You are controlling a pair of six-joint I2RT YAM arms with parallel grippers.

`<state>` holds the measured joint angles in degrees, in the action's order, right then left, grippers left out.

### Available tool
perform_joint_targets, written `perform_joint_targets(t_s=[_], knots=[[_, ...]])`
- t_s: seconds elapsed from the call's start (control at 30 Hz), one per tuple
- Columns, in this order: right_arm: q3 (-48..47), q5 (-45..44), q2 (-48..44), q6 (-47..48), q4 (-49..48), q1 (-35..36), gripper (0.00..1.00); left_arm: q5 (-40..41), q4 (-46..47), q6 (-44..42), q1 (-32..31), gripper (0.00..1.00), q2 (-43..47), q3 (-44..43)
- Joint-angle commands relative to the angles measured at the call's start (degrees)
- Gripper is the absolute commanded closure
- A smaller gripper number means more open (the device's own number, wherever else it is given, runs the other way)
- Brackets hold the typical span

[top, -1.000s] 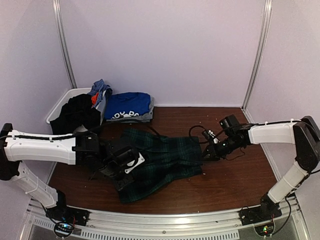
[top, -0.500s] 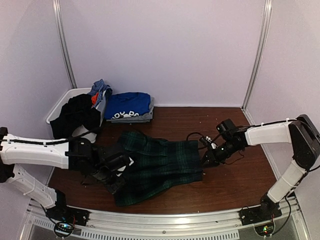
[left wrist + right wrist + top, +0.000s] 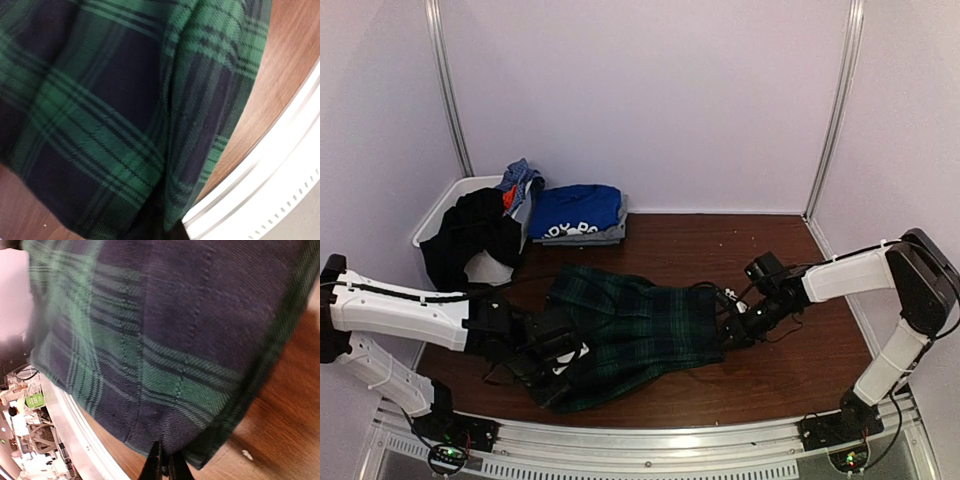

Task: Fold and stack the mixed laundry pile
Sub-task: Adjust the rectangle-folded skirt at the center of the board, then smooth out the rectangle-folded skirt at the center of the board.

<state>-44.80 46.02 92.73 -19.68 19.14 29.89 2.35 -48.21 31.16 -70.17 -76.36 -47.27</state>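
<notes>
Left end effector [image 3: 560, 362]: closed on the lower-left corner of the skirt [image 3: 640, 322]. Right end effector [image 3: 730, 332]: closed at the skirt's right edge, fingertips [image 3: 162, 465] pressed together on the hem. The skirt lies spread at centre frame on the counter [image 3: 790, 375]. A folded T-shirt [image 3: 578, 212] sits at upper left beside the basket [image 3: 442, 203]. Step in hand, by judgement: folding the skirt. The next move calls for raising both held edges together and carrying them across, cloth taut.
</notes>
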Motion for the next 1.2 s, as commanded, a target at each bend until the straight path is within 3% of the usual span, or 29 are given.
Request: perform_joint_targets(t_s=[0.0, 0.03, 0.13, 0.27, 0.4, 0.5, 0.67, 0.83, 0.93, 1.17], knots=[[3.14, 0.98, -0.05, -0.24, -1.87, 0.02, 0.66, -4.87, 0.91, -0.06, -0.67, 0.68, -2.45, -0.89], [3.37, 0.21, -1.83, -0.53, -1.33, -0.11, 0.56, -3.9, 0.39, 0.33, -0.67, 0.58, -2.02, -1.94], [2.19, -1.68, -7.64, -0.92, 1.78, -2.27, 0.43, -0.76, 0.54, -0.52, -0.6, 0.41, 2.54, -5.8], [-2.66, -5.78, -12.15, -1.59, 4.31, -5.51, 0.39, 5.25, 4.62, -3.03, 2.04, 0.23, 8.37, -11.35], [-6.83, -2.03, -11.23, -9.75, -9.7, -4.85, 0.35, 6.85, 16.4, -3.49, 9.37, 0.12, 8.72, -11.62], [-12.08, -1.08, -5.36, -12.35, -14.38, -3.03, 0.34, 3.06, 28.27, -0.94, 16.01, 0.04, 4.82, -10.5], [-16.02, 1.28, 6.95, -17.4, -25.0, 0.13, 0.37, -7.19, 42.28, 2.52, 22.22, 0.02, -7.94, -11.5], [-14.39, 2.41, 15.41, -20.05, -32.11, 1.57, 0.41, -8.04, 48.66, 4.73, 24.33, 0.02, -15.45, -7.89], [-11.78, 1.13, 18.07, -18.41, -31.96, 1.51, 0.42, -9.04, 52.89, 7.95, 26.62, 0.02, -16.48, -1.43], [-4.44, -0.72, 19.02, -13.37, -29.65, -1.33, 0.46, -6.9, 52.55, 9.53, 26.84, 0.02, -12.77, 9.59]])
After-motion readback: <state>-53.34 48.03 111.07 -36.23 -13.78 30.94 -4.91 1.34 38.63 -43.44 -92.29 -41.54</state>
